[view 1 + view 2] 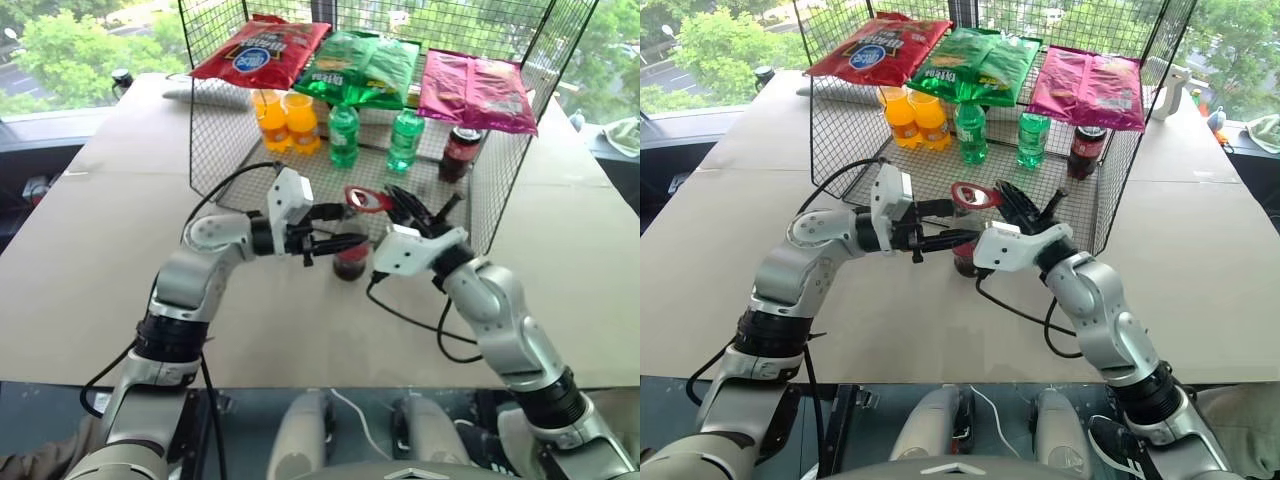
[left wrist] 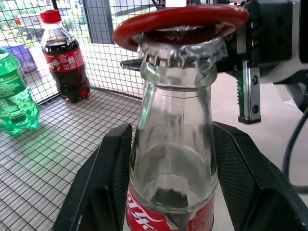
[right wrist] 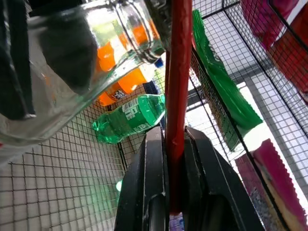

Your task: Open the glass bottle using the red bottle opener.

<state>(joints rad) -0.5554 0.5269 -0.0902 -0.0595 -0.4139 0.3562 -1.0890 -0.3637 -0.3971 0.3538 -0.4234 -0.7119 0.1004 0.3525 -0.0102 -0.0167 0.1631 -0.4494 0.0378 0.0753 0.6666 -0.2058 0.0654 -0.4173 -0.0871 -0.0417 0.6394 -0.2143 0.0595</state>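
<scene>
The glass bottle [image 1: 350, 262] stands upright on the tabletop in front of the wire rack, dark liquid low down and a red label band [image 2: 168, 216]. My left gripper [image 1: 343, 228] comes in level from the left and is shut on it, one black finger [image 2: 103, 183] on each side of its shoulder. A silver crown cap [image 2: 183, 50] sits on the bottle's mouth. The red bottle opener [image 1: 368, 200] lies with its ring head [image 2: 180, 21] over that cap. My right gripper [image 1: 400, 205] is shut on the opener's handle [image 3: 178, 120] from the right.
Behind the bottle stands a wire mesh rack [image 1: 215, 140] holding orange drink bottles [image 1: 285, 122], green plastic bottles [image 1: 343, 135] and a dark bottle with a red cap [image 1: 460, 152]. Snack bags [image 1: 360, 65] lie on top. Black cables [image 1: 410, 320] trail over the cardboard-covered table [image 1: 90, 260].
</scene>
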